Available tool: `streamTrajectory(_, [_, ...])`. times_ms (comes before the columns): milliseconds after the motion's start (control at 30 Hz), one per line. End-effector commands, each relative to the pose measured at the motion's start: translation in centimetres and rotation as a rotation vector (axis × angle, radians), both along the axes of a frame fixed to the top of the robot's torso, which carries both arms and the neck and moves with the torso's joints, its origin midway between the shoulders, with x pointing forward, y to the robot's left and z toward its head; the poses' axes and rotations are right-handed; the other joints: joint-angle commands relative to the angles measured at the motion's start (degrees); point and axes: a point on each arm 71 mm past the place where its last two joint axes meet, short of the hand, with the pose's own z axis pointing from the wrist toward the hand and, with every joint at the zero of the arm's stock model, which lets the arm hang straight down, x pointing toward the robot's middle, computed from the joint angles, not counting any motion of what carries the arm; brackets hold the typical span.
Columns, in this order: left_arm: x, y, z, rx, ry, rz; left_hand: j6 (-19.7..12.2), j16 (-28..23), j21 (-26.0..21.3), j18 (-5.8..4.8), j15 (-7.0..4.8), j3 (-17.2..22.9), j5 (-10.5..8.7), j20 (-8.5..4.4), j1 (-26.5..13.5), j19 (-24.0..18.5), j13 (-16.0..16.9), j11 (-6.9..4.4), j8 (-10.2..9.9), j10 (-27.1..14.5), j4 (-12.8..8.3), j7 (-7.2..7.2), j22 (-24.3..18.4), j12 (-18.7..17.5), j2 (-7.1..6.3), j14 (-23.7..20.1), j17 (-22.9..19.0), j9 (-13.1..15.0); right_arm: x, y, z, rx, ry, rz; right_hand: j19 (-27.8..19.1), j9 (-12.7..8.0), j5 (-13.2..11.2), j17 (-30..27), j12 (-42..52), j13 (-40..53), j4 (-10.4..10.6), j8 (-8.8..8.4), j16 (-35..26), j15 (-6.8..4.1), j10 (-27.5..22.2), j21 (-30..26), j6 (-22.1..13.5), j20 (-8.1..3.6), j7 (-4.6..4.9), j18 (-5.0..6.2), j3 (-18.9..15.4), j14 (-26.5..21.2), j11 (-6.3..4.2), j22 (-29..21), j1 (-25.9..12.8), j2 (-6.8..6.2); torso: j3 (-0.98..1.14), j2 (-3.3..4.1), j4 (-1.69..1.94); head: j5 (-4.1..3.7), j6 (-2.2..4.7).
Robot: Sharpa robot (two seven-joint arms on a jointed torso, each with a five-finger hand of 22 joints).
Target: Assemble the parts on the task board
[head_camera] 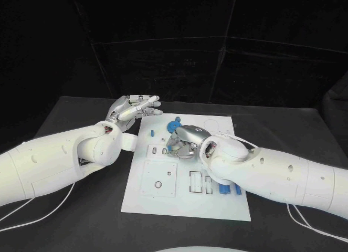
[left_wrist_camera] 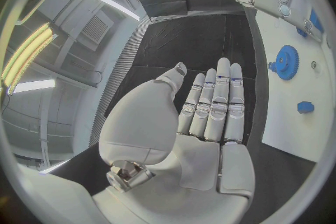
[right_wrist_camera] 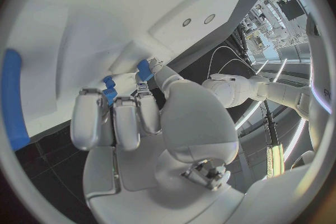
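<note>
Mid-board, toward the bench's far edge: right hand [head_camera: 183, 143] pinches a small blue part [right_wrist_camera: 109, 89] over the task board [head_camera: 185, 205].
Left hand [head_camera: 133, 109] hovers open beside the blue gear [head_camera: 172, 126]; next, likely seating the part squarely.

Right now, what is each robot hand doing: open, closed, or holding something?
Left robot hand: open, fingers straight, holding nothing, beside the white board.
Right robot hand: fingers curled over the board at small blue parts; holding one between the fingertips.
</note>
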Motion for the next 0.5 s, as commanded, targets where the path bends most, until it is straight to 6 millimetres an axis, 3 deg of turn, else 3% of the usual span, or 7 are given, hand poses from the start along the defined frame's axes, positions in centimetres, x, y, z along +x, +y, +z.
streamTrajectory(33, [0.02,0.02,0.16,0.001,-0.011,-0.012,0.12,-0.36,-0.34,0.38,0.05,-0.12,-0.1,0.21,0.57,-0.01,0.05,0.21,-0.18,0.25,-0.34,0.15,-0.06,-0.21,0.2,-0.25,0.09,0.01,-0.13,-0.3,-0.86,-0.049,0.03,-0.005,-0.12,-0.09,0.0,3.09,-0.65,3.75,0.05,-0.41,-0.38,0.47,-0.69,-0.37,-0.29,0.42,0.54,-0.47,0.24,3.67,0.05,-0.06,-0.34,-0.73,0.02,-0.01,0.05,-0.04,-0.06])
streamTrajectory(500, [0.04,0.19,0.15,0.003,-0.011,-0.008,0.13,-0.45,-0.37,0.37,0.07,-0.08,-0.1,0.22,0.56,-0.03,0.04,0.23,-0.21,0.24,-0.41,0.18,-0.09,-0.25,0.21,-0.31,0.11,0.01,-0.19,-0.28,-0.79,-0.036,0.019,-0.011,-0.2,-0.39,1.44,3.09,-3.35,1.24,1.35,-2.21,-0.46,1.23,-2.5,-0.57,-3.64,1.14,1.46,-0.43,-2.01,3.67,0.93,-0.28,-3.86,-4.01,0.0,-0.02,0.04,-0.17,-0.02])
